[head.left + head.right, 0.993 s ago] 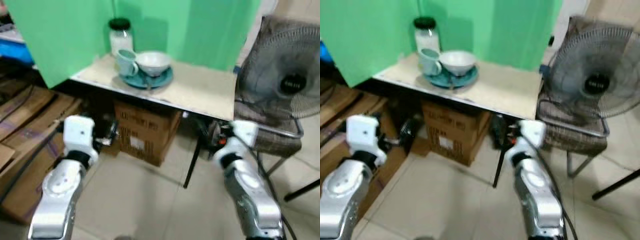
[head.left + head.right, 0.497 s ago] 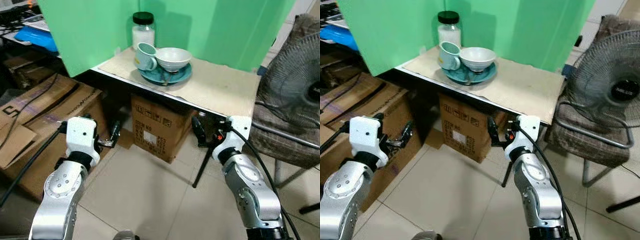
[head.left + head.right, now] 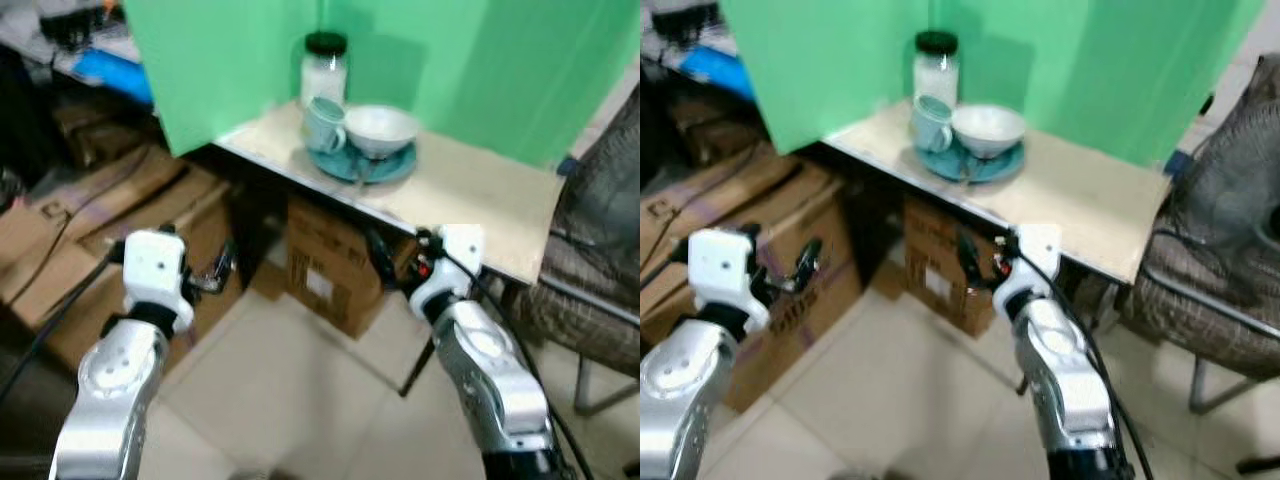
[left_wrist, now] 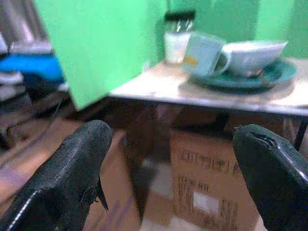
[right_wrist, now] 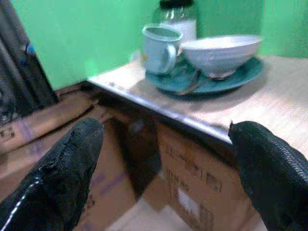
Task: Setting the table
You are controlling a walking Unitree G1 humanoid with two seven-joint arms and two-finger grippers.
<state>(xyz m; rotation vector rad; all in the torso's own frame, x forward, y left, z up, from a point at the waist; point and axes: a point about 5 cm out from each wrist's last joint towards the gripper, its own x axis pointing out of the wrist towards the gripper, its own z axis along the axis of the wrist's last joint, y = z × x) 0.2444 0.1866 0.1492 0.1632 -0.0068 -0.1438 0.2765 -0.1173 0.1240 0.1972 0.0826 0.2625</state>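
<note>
The left gripper [image 4: 168,168] hangs beside brown cardboard boxes [image 3: 75,260], its black fingers spread wide and empty. On the beige wooden table [image 3: 470,190], against the green backdrop [image 3: 230,60], a pale blue mug [image 3: 323,124] and a white ceramic bowl [image 3: 380,128] sit on a round teal plate [image 3: 365,165], a black-lidded glass jar [image 3: 324,66] just behind. The right gripper [image 5: 163,178], likewise wide and empty, hovers near the table edge. This looks like the approach step; next, either gripper must move forward to the stacked dishes.
</note>
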